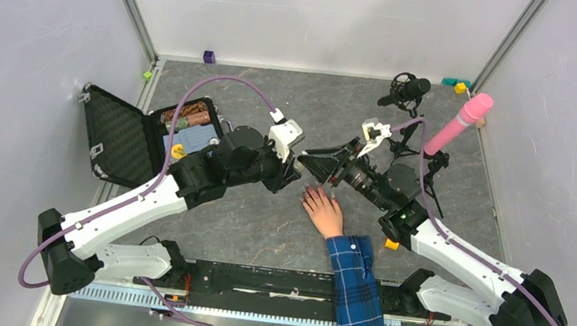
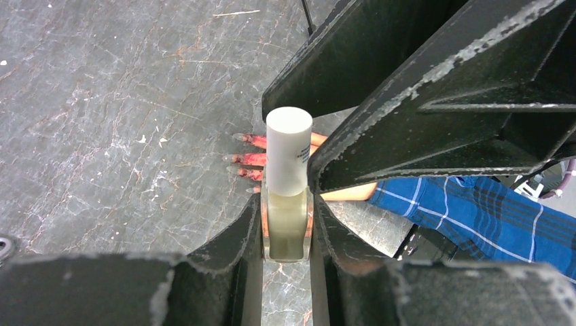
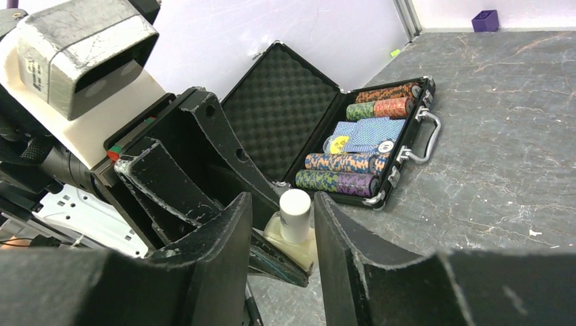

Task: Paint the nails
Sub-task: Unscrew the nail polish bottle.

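**Left gripper (image 2: 286,221) clamped on polish bottle (image 2: 286,234)**

My left jaws pinch the small clear-glass bottle of pale liquid. My right gripper (image 3: 282,207) holds its scuffed black jaws apart, flanking the smooth white cylindrical cap (image 3: 295,212). Pink nails (image 2: 234,159) rest on the grey marbled table (image 2: 102,102), just on the bottle's near side.

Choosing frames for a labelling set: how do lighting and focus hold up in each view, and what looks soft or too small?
Top external: even light, faint shadows, hand small. Left wrist: bottle and nails sharp; left gripper jaws dark, soft up close. Right wrist: right gripper jaws blurred up close, chip case crisp.
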### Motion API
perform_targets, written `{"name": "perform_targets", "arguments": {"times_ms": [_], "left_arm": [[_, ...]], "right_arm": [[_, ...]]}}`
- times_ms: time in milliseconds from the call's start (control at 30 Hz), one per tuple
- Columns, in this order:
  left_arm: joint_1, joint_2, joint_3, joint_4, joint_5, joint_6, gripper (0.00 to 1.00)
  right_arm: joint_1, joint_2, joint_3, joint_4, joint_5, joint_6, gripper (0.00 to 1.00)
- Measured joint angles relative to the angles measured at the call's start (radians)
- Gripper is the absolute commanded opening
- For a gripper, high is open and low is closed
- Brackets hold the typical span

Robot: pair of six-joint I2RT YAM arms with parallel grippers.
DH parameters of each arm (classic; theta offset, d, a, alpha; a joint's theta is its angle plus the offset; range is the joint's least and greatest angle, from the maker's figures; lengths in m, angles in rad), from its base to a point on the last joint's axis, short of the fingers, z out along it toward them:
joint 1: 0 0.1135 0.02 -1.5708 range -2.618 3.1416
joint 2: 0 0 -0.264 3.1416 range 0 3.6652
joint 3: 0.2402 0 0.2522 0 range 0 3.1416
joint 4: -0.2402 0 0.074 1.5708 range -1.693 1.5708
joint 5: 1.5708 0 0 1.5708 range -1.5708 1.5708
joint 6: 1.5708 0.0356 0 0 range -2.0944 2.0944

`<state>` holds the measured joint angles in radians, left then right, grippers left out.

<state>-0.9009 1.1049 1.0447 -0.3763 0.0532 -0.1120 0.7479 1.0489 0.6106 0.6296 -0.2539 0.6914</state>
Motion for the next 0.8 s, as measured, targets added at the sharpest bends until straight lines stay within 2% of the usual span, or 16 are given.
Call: {"name": "perform_targets", "arguments": {"times_ms": [200,333,500,633,767,800], "left_arm": [[0.000,0.001,0.003,-0.010,0.000,0.000,0.02],[0.000,0.004,0.003,-0.014,0.000,0.000,0.02],[0.000,0.004,0.003,-0.017,0.001,0.000,0.02],[0.000,0.004,0.003,-0.018,0.002,0.000,0.02],[0.001,0.004,0.003,-0.025,0.000,0.001,0.02],[0.002,0.004,0.003,-0.026,-0.001,0.000,0.02]], "right_arm": [[0.000,0.020,0.014,-0.002,0.000,-0.002,0.37],[0.000,0.029,0.019,-0.004,-0.002,-0.008,0.30],[-0.002,0.046,0.034,-0.019,-0.010,-0.017,0.30],[-0.003,0.057,0.046,-0.027,-0.021,-0.026,0.18],[-0.006,0.065,0.055,-0.040,-0.034,-0.039,0.00],[-0.006,0.067,0.059,-0.049,-0.037,-0.045,0.00]]}}
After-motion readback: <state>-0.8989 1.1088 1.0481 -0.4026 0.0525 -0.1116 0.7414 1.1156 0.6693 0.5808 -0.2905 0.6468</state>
